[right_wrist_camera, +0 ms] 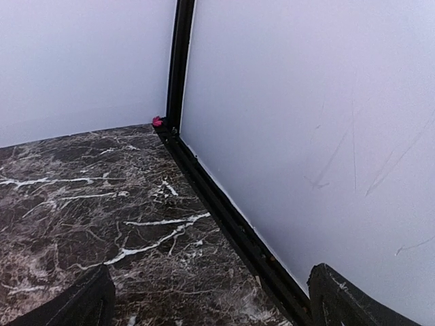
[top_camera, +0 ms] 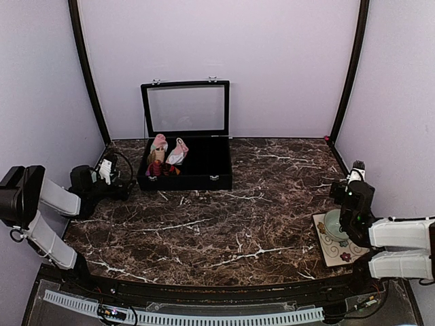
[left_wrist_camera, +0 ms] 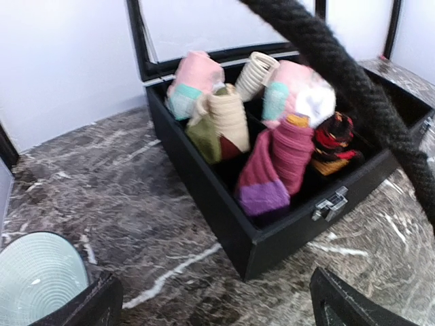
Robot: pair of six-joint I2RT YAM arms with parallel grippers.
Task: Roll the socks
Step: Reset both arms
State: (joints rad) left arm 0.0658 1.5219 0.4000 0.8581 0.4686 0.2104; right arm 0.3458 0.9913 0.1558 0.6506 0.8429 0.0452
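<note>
- Now the left gripper (left_wrist_camera: 217,305) hangs just beside the black box (left_wrist_camera: 272,238), its fingers spread wide with nothing between them.
- The pink spotted sock (left_wrist_camera: 299,92) and the black argyle sock (left_wrist_camera: 335,139) sit bundled inside the box, next to each other among other rolls (left_wrist_camera: 272,170), toward its left end.
- The lid (top_camera: 185,109) stands open and upright.
- The right gripper (right_wrist_camera: 211,299) is well apart near the right wall (right_wrist_camera: 306,136), fingers equally wide and empty.
</note>
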